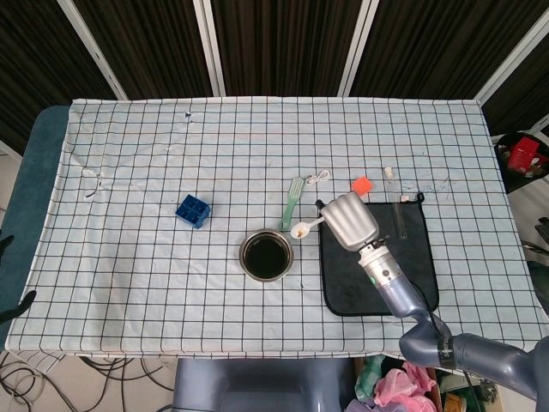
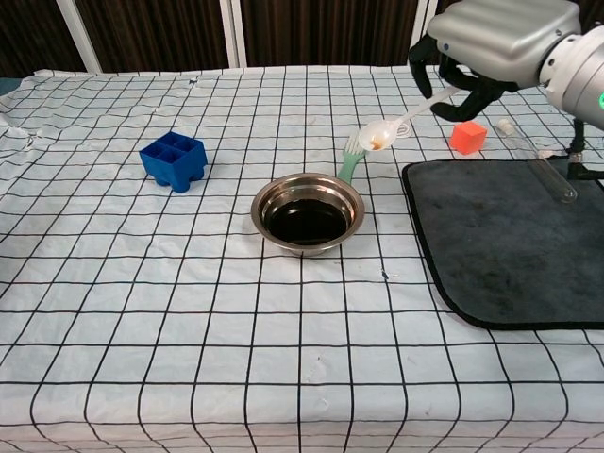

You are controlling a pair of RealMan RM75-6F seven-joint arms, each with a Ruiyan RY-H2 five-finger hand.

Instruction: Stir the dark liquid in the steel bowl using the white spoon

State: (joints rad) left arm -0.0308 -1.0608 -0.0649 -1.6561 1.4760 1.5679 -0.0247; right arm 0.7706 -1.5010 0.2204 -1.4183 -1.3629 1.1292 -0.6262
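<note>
The white spoon (image 2: 392,127) is carried in the air by its handle, pinched in the fingers of the right robot hand (image 2: 495,42), with the spoon's head held up and to the right of the steel bowl (image 2: 308,213) and not yet over it. A brownish trace is seen in the spoon's head. The bowl, filled with dark liquid (image 1: 266,255), sits on the checked surface (image 1: 154,283) just left of the black mat (image 1: 377,283). Trouble could come from several sides: the handle is thin and is gripped near its end, so the spoon might be twisted or dropped if the descent is hurried; the bowl looks light and could be pushed or tipped if its rim is struck, and liquid could be splashed onto the cloth by too brisk a stir. The green fork (image 2: 351,156) lies just beyond the bowl and could be knocked. As for pose, the right robot hand is held high, palm down, knuckles uppermost, the forearm stretched in from the lower right in the head view. The left robot hand is shown only by its fingertips, at the left edge of the head view.
</note>
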